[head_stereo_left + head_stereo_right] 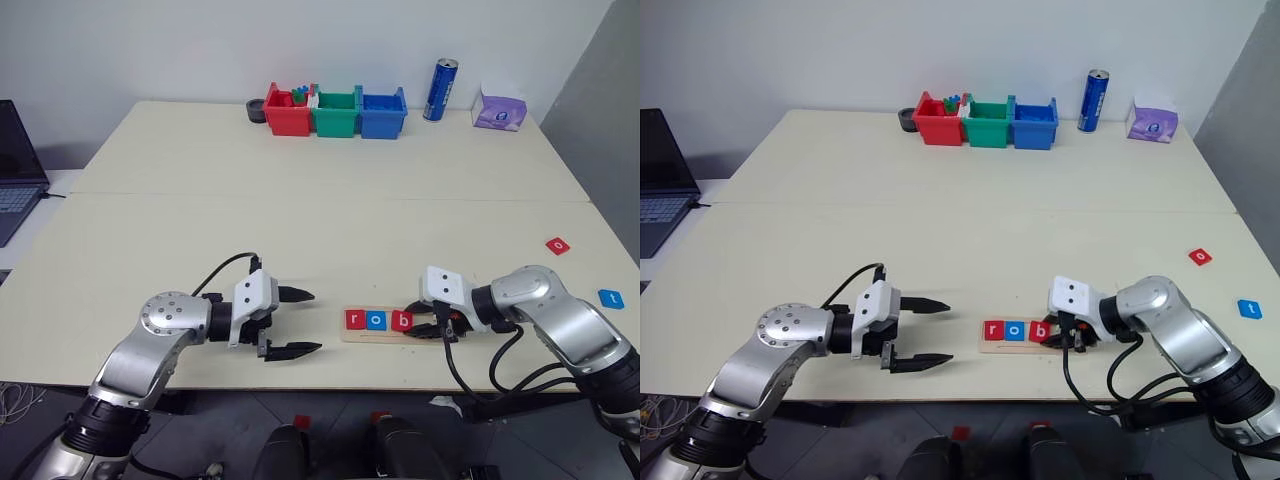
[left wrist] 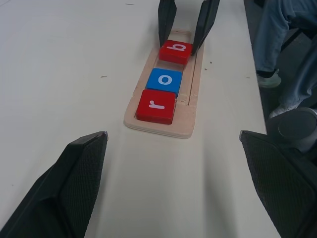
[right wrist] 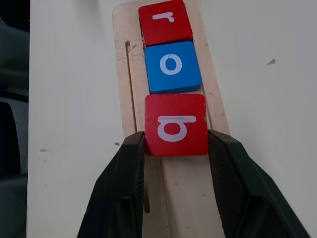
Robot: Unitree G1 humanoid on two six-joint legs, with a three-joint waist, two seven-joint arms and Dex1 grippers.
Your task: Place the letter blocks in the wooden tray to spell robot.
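The red b block (image 3: pixel 175 125) sat third in the wooden tray (image 3: pixel 121 74), after r and o, with the right gripper (image 3: pixel 176 144) pinching its sides. The left gripper (image 1: pixel 290 322) hung spread wide nearby. If the fingers dragged away, b could slide crooked.

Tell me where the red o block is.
The red o block lies loose on the table's right side, beyond the blue t block and far right of the tray.
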